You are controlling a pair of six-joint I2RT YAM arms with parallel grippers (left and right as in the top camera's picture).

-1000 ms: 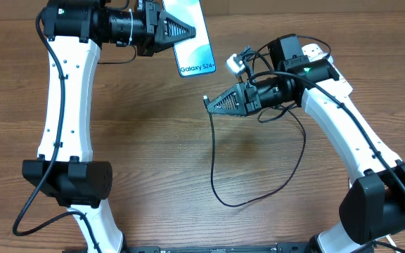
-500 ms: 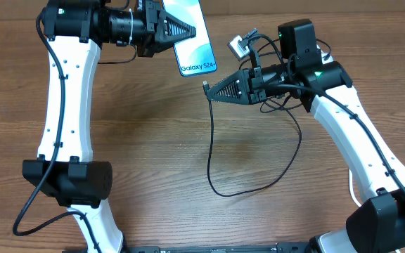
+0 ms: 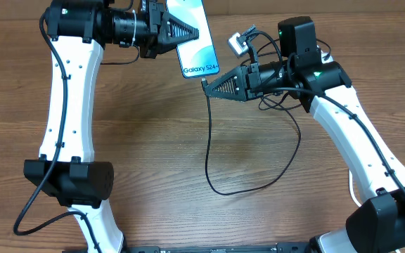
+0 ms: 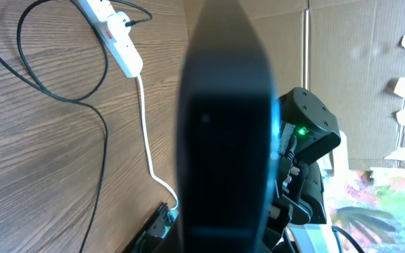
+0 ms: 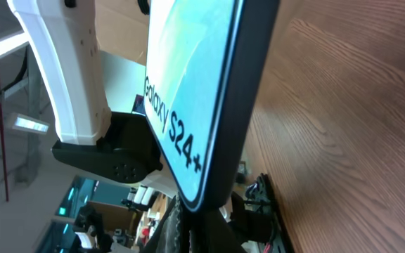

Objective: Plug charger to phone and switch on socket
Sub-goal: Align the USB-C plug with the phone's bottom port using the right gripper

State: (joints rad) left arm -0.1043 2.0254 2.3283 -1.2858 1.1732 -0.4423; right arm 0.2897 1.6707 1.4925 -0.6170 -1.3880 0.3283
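My left gripper (image 3: pixel 187 31) is shut on the phone (image 3: pixel 197 49) and holds it above the table at the back, with its "Galaxy S24+" end towards my right gripper. My right gripper (image 3: pixel 205 83) is shut on the charger's black connector tip, just below that end of the phone. The thin black cable (image 3: pixel 216 186) loops down over the table and back up to the white plug end (image 3: pixel 238 44). In the right wrist view the phone (image 5: pixel 188 91) covers the upper middle of the frame, its end right at my fingers (image 5: pixel 201 228); the tip is hidden. The socket (image 4: pixel 114 35) shows in the left wrist view.
The wooden table (image 3: pixel 153 154) lies under both arms. The socket's thick white cord (image 4: pixel 146 126) runs to the table edge. In the left wrist view the phone's dark back (image 4: pixel 223 140) blocks the middle. Cardboard walls stand behind the table.
My right gripper has risen and moved towards the phone's lower end with the connector tip. My left gripper has shifted the phone slightly right and down, narrowing the gap.
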